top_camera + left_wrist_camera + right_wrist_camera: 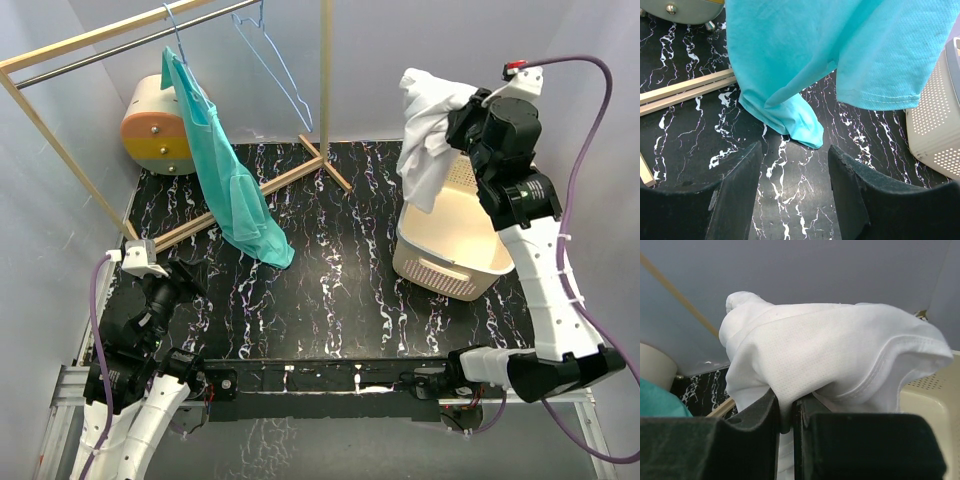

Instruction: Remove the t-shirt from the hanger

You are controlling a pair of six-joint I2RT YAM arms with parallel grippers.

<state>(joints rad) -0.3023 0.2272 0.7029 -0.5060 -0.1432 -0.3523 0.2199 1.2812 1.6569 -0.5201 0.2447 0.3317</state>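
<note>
A teal t-shirt (228,170) hangs on a light-blue wire hanger (176,40) from the metal rail; its hem drapes onto the black marbled table, as the left wrist view (840,55) shows. A second blue hanger (275,55) hangs bare on the rail. My right gripper (462,115) is shut on a white t-shirt (425,135), holding it up over the cream basket (450,245); the cloth is pinched between the jaws in the right wrist view (830,355). My left gripper (795,185) is open and empty, low at the near left, short of the teal hem.
The wooden rack's foot bars (270,185) lie on the table behind the teal shirt. A cream and orange round container (158,125) stands at the back left. The perforated basket wall shows at the right of the left wrist view (935,135).
</note>
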